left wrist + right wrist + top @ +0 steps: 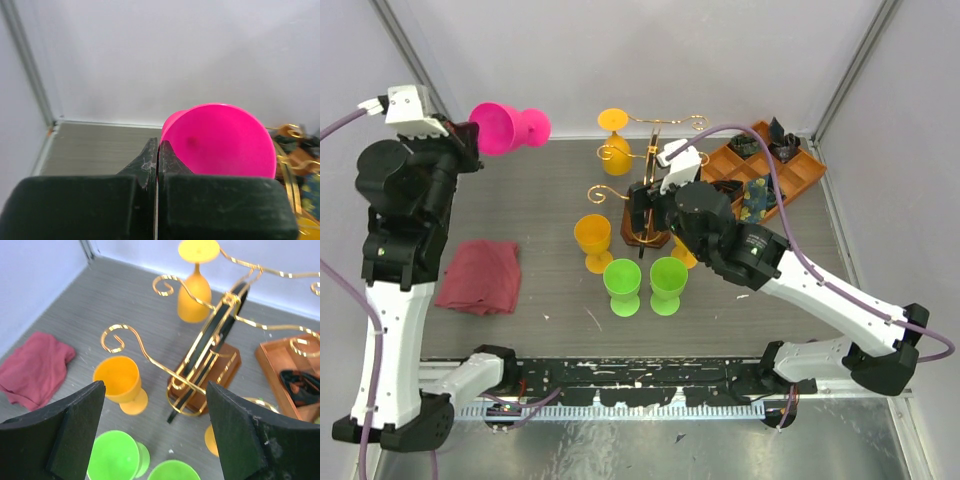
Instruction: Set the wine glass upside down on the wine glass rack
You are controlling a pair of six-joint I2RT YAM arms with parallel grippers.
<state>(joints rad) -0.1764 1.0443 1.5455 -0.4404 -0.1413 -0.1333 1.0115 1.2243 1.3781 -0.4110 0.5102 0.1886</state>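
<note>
- wine glass rack (655, 190): stands upright on the table (550, 190); thin gold wire arms with scroll ends, rising from a dark brown wooden base.
- left tool (468, 135): held high in the air, well to the left of the rack and toward the rear; fingers pressed together on the rim of the pink wine glass.
- pink wine glass (510, 128): tipped on its side, clear of the table, well apart from the rack; bowl opening at the left tool, foot pointing toward the rack.
- right tool (155, 390): poised just on the near side of the rack, facing its base; jaws spread wide, nothing between them.
- inverted orange glass (614, 140): at the rear left of the rack, foot up and bowl down, stem beside a scroll arm; hanging or resting on the table, cannot tell.
- upright orange glass (592, 240): on the table just to the near left of the rack, under a scroll arm.
- two green glasses (622, 285): upright, side by side, on the near side of the rack, nearer the arm bases than the upright orange glass.
- red cloth (480, 275): crumpled on the table, well to the left of the rack.
- orange compartment tray (800, 175): just to the right of the rack, small dark items inside.
</note>
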